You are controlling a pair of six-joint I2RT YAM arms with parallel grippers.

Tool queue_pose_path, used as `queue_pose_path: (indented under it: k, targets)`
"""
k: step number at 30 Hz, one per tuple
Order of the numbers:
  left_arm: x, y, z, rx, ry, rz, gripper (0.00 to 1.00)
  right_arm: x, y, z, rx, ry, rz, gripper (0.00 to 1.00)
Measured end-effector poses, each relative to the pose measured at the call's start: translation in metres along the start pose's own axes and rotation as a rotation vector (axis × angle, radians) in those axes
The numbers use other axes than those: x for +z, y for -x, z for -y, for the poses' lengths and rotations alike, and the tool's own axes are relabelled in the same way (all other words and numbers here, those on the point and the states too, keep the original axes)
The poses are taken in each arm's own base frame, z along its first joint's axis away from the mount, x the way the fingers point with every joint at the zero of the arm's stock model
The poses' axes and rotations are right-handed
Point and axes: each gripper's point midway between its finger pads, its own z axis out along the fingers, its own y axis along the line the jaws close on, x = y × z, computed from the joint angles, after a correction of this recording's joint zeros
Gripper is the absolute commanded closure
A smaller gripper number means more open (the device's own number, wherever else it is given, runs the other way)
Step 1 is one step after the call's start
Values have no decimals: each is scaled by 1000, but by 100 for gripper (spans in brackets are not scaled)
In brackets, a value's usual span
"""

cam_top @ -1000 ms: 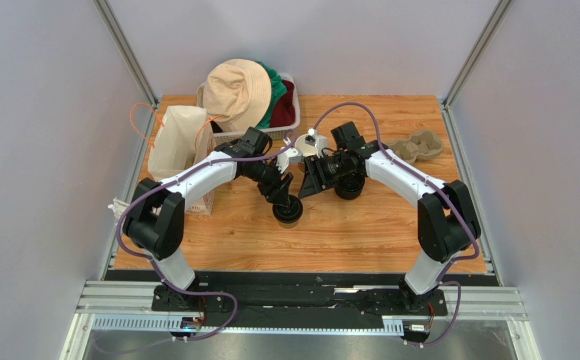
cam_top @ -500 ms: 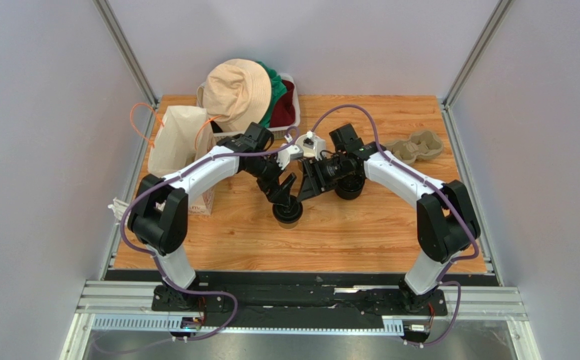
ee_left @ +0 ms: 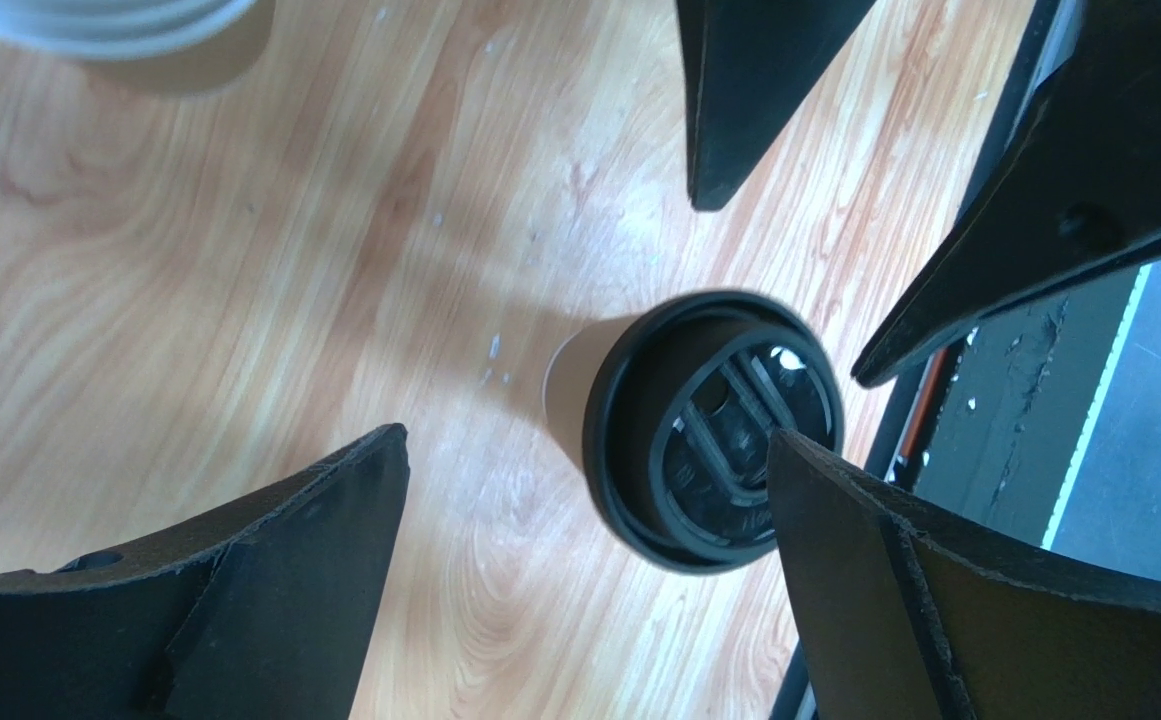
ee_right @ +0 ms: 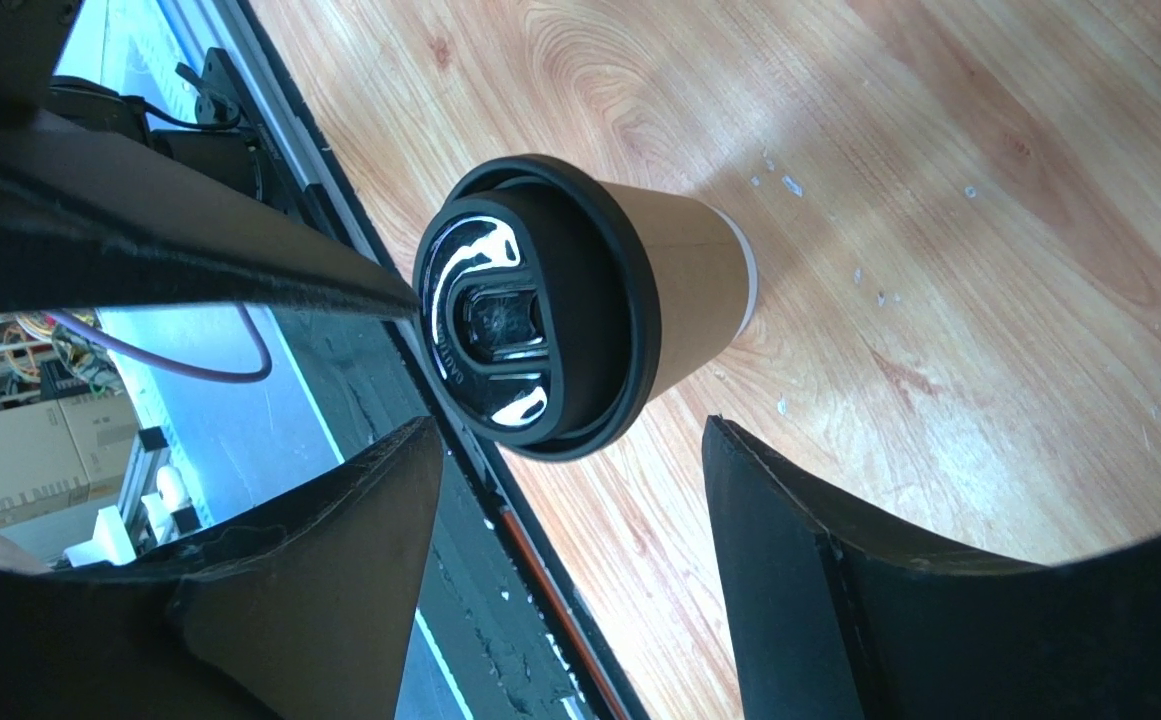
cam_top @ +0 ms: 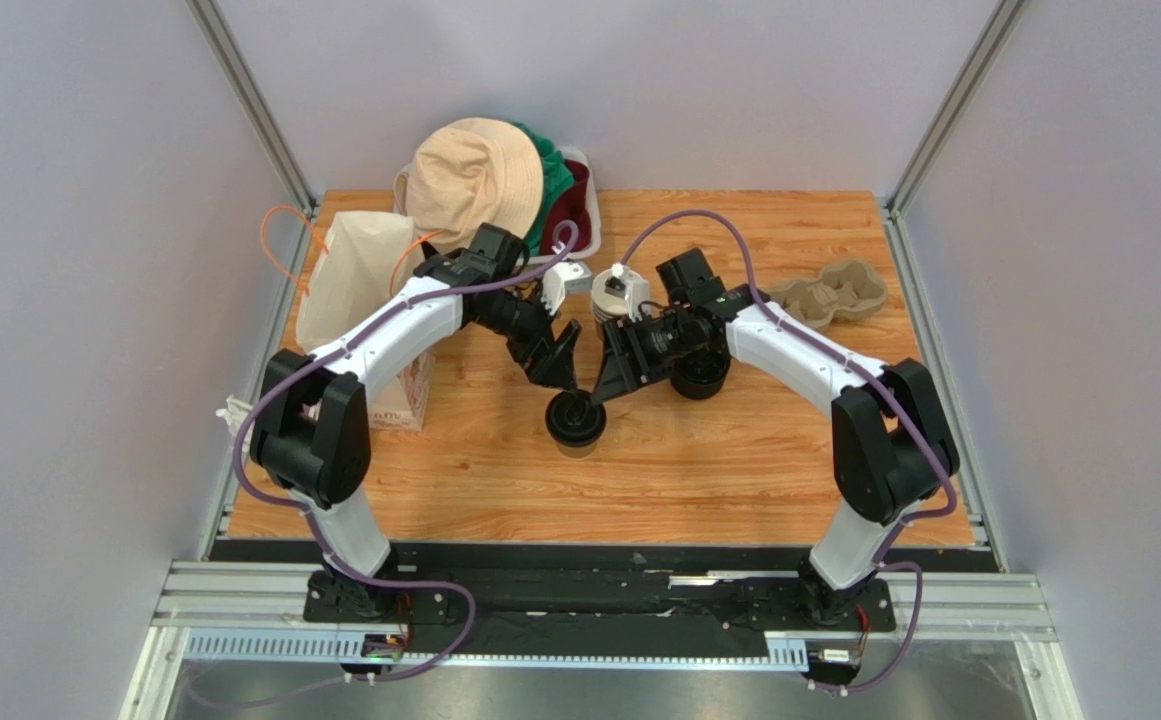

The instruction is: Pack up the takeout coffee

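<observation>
The left gripper (cam_top: 558, 357) has let go and drawn back toward upper left, jaws wide, leaving the lidded cup (cam_top: 576, 422) standing mid-frame, the right gripper (cam_top: 603, 384) spread empty beside it, so packing likely comes next.

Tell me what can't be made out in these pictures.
- Coffee cup contents: every view, black lid covers it.
- Basket contents: top view, beige hat covers most.
- White object: left wrist view, cut by top edge.
- Paper bag interior: top view, angle hides it.
</observation>
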Motion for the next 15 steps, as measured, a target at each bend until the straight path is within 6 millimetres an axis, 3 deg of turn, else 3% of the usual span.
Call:
queue_pose_path:
  k: [10, 15]
  targets:
    - [-18, -54, -20, -156, 37, -34, 3, 29, -11, 7, 16, -20, -69, 34]
    - [-16, -64, -17, -173, 28, -45, 3, 36, -12, 7, 19, -26, -84, 35]
